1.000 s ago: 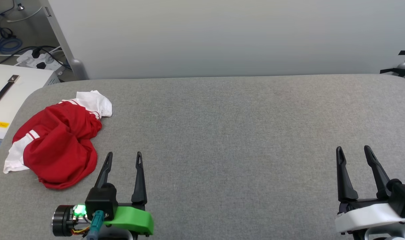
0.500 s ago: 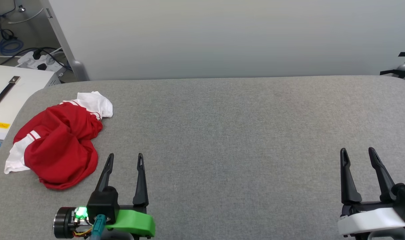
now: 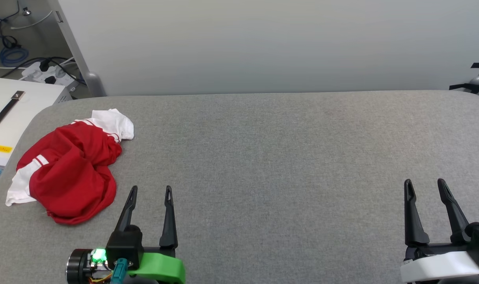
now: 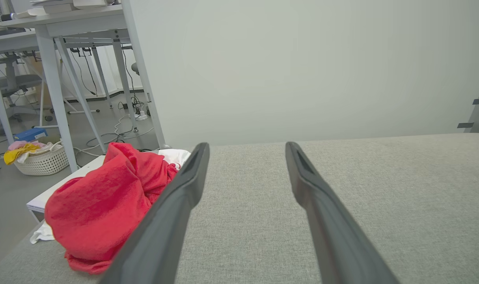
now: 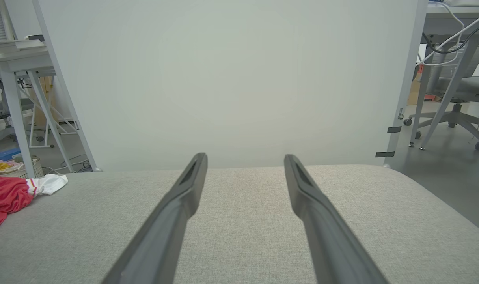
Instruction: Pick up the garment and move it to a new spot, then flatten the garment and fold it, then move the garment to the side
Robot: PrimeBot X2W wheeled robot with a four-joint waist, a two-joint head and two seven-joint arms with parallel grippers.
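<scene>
The garment (image 3: 68,173), a red jersey with white sleeves and striped trim, lies crumpled in a heap at the left end of the grey padded table (image 3: 271,157). It rises as a red mound in the left wrist view (image 4: 105,205) and shows at the left edge of the right wrist view (image 5: 10,195). My left gripper (image 3: 150,190) stands open just right of the heap, near the front edge, with nothing between its fingers. My right gripper (image 3: 425,183) is open and empty far off at the table's right end.
A pale panel (image 3: 263,43) stands behind the table. A white box (image 3: 10,114) and floor cables (image 3: 10,55) lie off the left end. A laundry basket (image 4: 42,159) and desk legs (image 4: 58,86) stand left; an office chair (image 5: 456,106) right.
Both grippers have slid a little toward the near edge of the head view. The garment has not moved on the table.
</scene>
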